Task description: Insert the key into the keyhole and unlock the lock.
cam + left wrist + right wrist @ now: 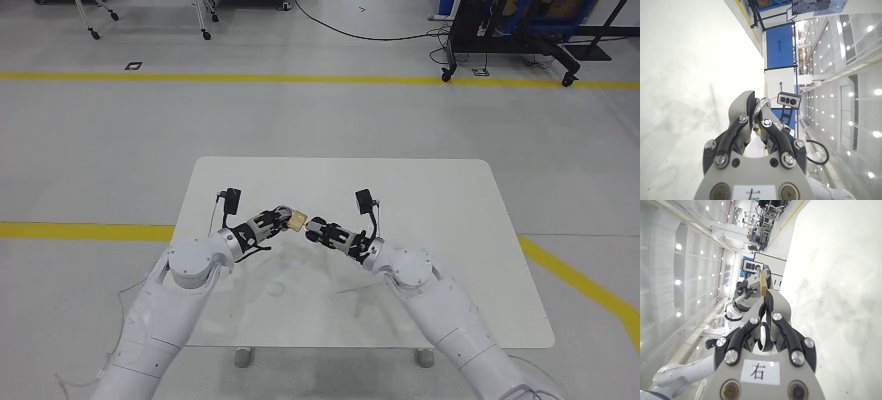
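Brass and steel, the lock (762, 285) is a small, dense, rigid thing: heavy for its bulk, hard-faced and rather slick. I judge it will neither bend nor break under a firm squeeze, but it could twist or slide between rubber pads if pushed off-centre. It is held in the air above the middle of the white table (440, 210), clamped by its steel loop in the left gripper (283, 220). That gripper's fingers (742, 106) are closed onto the loop, with the brass body standing out past the fingertips. That looks the right place to grip it: the loop gives the fingers a hold and the body is left clear. The right gripper (766, 298) is set narrow, its black pads (770, 303) almost meeting. Its tips are right at the end of the lock opposite the loop, touching it or nearly so. The key I take to be pinched flat between those pads, hidden by them; I cannot tell how far its blade sits in. A key is thin, stiff and light, best held by its flat head so it can be turned. The risk is the head slipping in the pads, or the lock rotating in the left grip under the turn.
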